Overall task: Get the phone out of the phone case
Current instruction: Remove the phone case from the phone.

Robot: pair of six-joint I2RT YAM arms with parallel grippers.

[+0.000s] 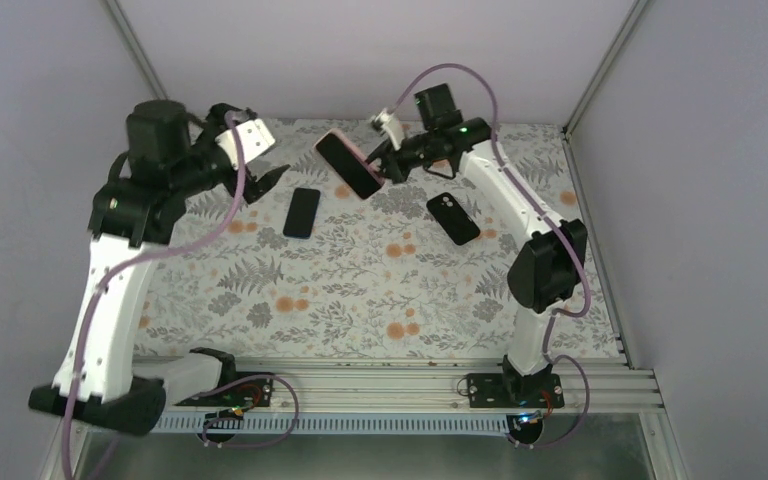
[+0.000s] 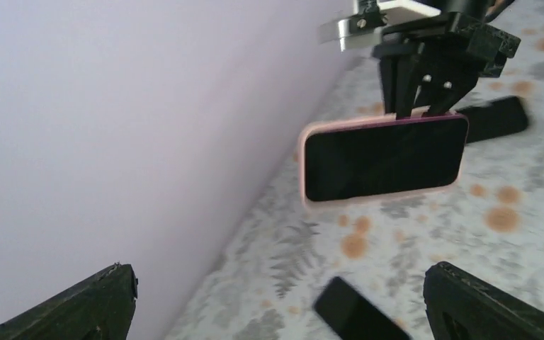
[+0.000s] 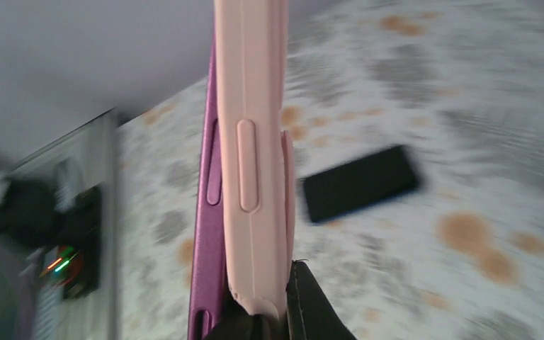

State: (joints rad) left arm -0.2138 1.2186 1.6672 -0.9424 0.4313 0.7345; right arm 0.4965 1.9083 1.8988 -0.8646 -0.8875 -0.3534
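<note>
A purple phone [image 3: 209, 234] with a black screen sits in a pink case [image 1: 348, 163], held up in the air over the back of the table. My right gripper [image 1: 385, 165] is shut on the case's edge. In the right wrist view the pink case [image 3: 255, 142] stands on edge between my fingers [image 3: 312, 312], with the phone's purple side showing along its left. My left gripper [image 1: 265, 180] is open and empty, left of the phone and apart from it. The left wrist view shows the cased phone [image 2: 384, 157] ahead, well beyond its open gripper [image 2: 276, 283].
A bare black phone and a black phone case lie on the floral mat: one [image 1: 301, 212] below the left gripper, one [image 1: 453, 218] under the right arm. The back wall [image 1: 360, 60] and side walls stand close. A metal rail [image 1: 390, 385] runs along the near edge.
</note>
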